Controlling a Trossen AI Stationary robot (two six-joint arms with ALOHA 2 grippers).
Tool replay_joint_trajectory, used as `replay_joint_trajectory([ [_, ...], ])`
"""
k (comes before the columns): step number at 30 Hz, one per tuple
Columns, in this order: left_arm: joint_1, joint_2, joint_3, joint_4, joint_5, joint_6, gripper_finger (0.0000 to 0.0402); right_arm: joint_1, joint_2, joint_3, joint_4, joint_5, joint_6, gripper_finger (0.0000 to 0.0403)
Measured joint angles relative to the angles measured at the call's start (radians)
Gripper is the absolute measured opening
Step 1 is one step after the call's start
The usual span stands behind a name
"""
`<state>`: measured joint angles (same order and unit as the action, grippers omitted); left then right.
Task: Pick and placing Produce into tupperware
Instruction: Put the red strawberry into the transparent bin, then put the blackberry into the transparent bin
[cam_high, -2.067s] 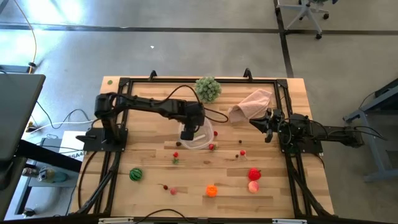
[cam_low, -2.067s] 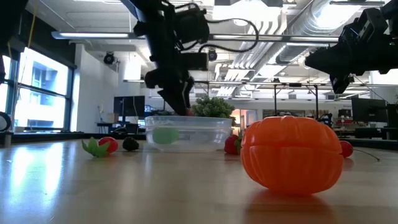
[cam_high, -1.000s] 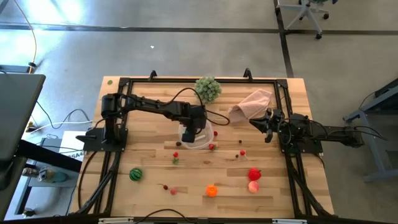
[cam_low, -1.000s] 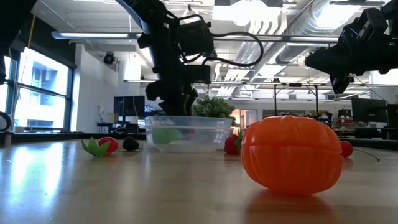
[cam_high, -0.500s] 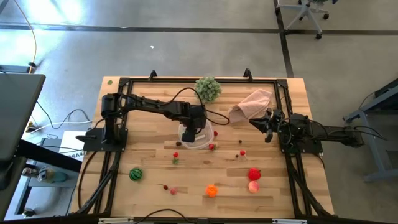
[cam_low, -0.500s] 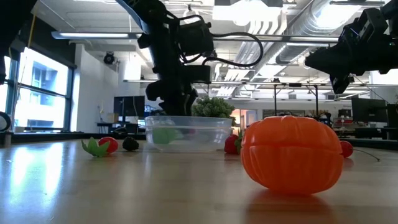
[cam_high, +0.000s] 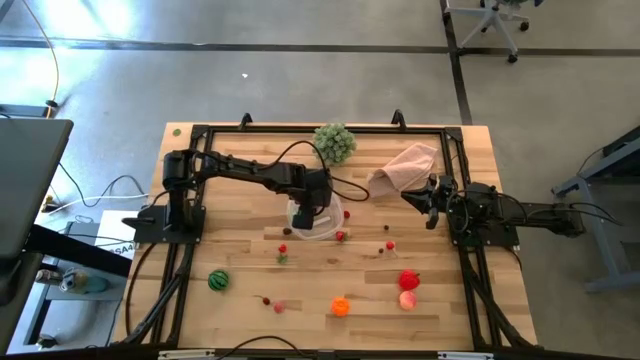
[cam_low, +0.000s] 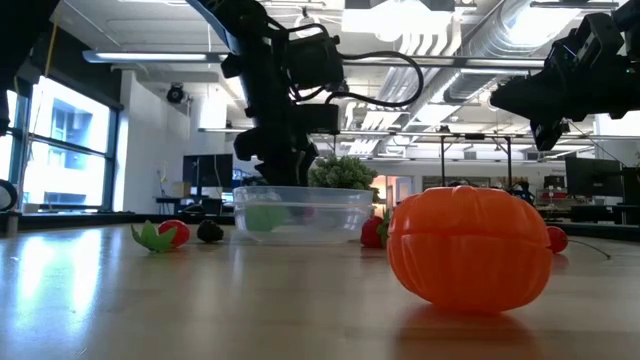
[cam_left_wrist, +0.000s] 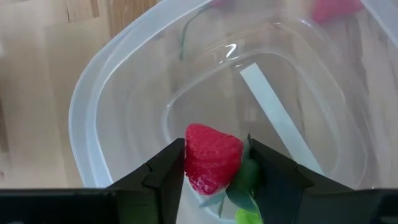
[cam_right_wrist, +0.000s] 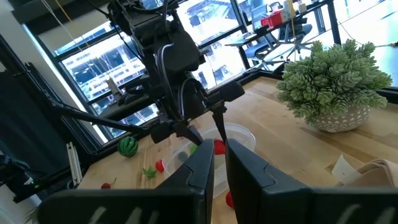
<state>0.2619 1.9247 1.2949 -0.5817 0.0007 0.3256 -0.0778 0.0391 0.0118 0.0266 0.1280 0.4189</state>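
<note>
Your left gripper (cam_left_wrist: 214, 163) hangs directly over the clear tupperware (cam_high: 318, 222), which sits near the middle of the wooden table (cam_high: 240, 305), and it is clamped on a red toy strawberry (cam_left_wrist: 212, 157) with green leaves at its base. In the left wrist view you see both dark fingers (cam_left_wrist: 165, 171) pressed against the berry's sides, with the container's open mouth right below. In the low view, that arm comes down to the tub's rim, and a light green piece (cam_low: 264, 216) already lies inside the tub, against its left wall.

Your right gripper (cam_high: 430, 213) waits at the right side of the table, raised off the surface, just beside the pinkish-beige cloth (cam_high: 405, 167). Its fingers (cam_right_wrist: 198, 168) stand together with only a thin slit between them and hold nothing.

The rest of the produce lies loose on the table. A striped dark green melon (cam_high: 217, 281) sits toward the front left. An orange pumpkin (cam_high: 341, 307) rests near the front edge, well apart from the tub. A red piece (cam_high: 409, 280) and a pink peach (cam_high: 407, 299) touch each other at the front right. A small red berry (cam_high: 341, 236) lies just beside the tub's right corner, and another with green leaves (cam_high: 282, 250) lies in front of it. The leafy green ball (cam_high: 335, 142) stands at the far edge, behind the container.
</note>
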Motion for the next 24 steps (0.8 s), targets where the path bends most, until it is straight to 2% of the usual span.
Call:
replay_joint_trajectory([
  [7, 0.0, 0.006, 0.0, -0.015, -0.016, 0.007, 0.0235, 0.0, 0.0, 0.0, 0.0, 0.0, 0.0, 0.003],
  [11, 0.0, 0.007, 0.0, -0.016, -0.016, 0.009, 0.0248, 0.0, 0.0, 0.0, 0.0, 0.0, 0.0, 0.003],
  [16, -0.006, -0.025, 0.045, -0.089, -0.016, 0.01, 0.0233, 0.0, 0.0, 0.0, 0.0, 0.0, 0.0, 0.003],
  [24, -0.055, -0.041, 0.24, -0.434, -0.041, -0.045, 0.0184, 0.0, 0.0, 0.0, 0.0, 0.0, 0.0, 0.003],
])
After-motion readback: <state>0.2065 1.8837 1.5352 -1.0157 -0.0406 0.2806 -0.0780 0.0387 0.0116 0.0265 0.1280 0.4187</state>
